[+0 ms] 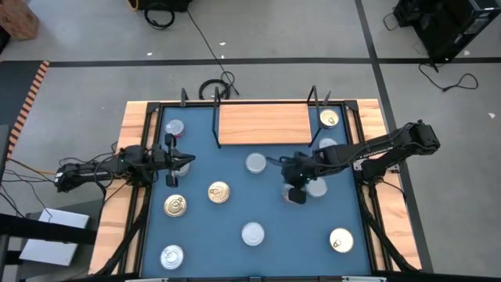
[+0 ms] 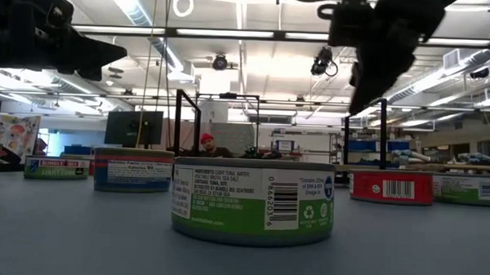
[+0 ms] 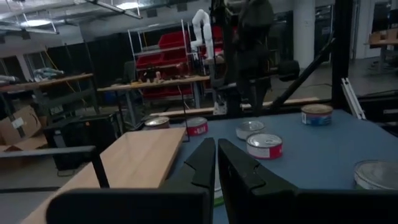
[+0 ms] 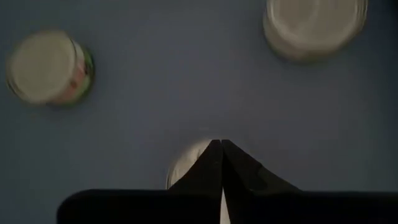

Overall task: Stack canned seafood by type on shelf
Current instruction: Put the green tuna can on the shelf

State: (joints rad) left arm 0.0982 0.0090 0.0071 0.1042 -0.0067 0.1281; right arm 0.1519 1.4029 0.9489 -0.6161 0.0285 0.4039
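A blue table [image 1: 235,223] framed in wood fills the overhead view, my bare shelf [image 1: 264,124] at its far edge, tins [image 1: 218,192] scattered across the mat. My left gripper [image 1: 185,162] hovers near the left rim, fingers pressed together, empty; my right gripper [image 1: 297,193] hangs at centre-right, likewise closed on nothing. At table level, a green-labelled tin [image 2: 253,201] dominates. Left wrist: my fingers [image 3: 202,165] meet beside the shelf board. Right wrist: closed fingertips [image 4: 219,163] point down over a silver lid [image 4: 186,163].
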